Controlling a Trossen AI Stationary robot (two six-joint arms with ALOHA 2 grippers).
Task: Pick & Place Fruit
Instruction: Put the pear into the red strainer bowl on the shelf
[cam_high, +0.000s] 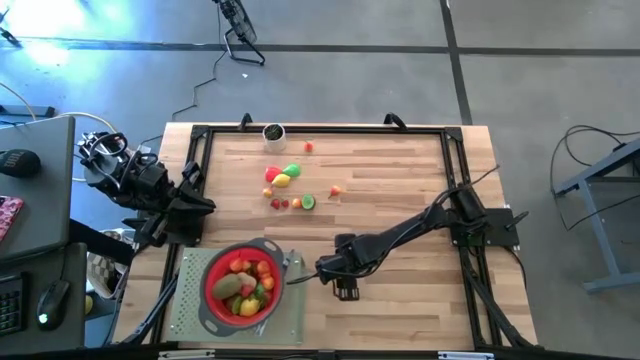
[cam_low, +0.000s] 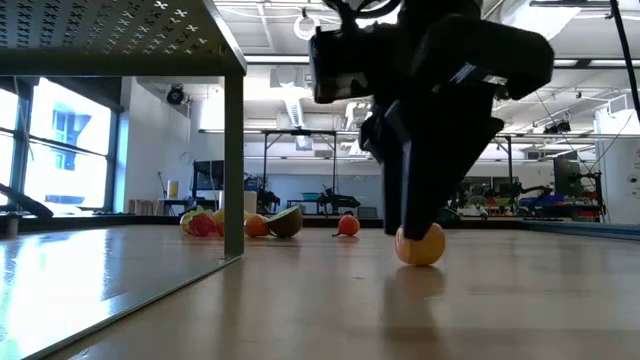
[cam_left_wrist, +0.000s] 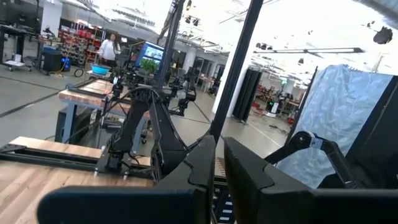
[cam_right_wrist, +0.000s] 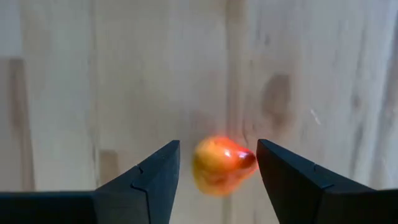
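My right gripper (cam_right_wrist: 217, 168) is low on the wood just right of the strainer, fingers apart around an orange-red fruit (cam_right_wrist: 219, 163) lying on the table, one finger touching it, not clamped. The red strainer (cam_high: 243, 283) on its grey mat (cam_high: 185, 300) already holds a heap of fruit, so I judge we're past halfway. Farther back, a cluster of fruit (cam_high: 285, 177) waits mid-table. Left gripper (cam_left_wrist: 217, 174) parked high over the left edge, pinched shut, empty

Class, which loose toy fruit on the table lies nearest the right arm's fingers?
The orange-red fruit, lying alone between the right gripper's open fingers; the other loose fruits cluster farther up the table.
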